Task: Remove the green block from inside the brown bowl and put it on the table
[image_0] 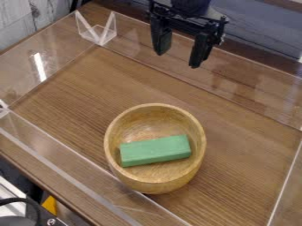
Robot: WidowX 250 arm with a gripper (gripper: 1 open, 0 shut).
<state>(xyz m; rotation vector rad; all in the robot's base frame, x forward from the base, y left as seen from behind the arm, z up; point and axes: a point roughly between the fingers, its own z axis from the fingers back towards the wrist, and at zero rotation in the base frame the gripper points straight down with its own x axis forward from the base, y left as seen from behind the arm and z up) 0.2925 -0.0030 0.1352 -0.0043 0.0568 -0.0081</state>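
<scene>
Hanging wide open at the gripper (181, 56), gripping nothing. Must reach well down-view from the jaws, to the green block (154, 151) inside the bowl (154, 122), lying lengthwise across the view; probably needs turning to pinch its narrow width.

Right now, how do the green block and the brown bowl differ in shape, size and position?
The green block is a straight-edged bar; the brown bowl is round. The block is smaller; the bowl is much wider. The block lies inside; the bowl stands on the table.
</scene>
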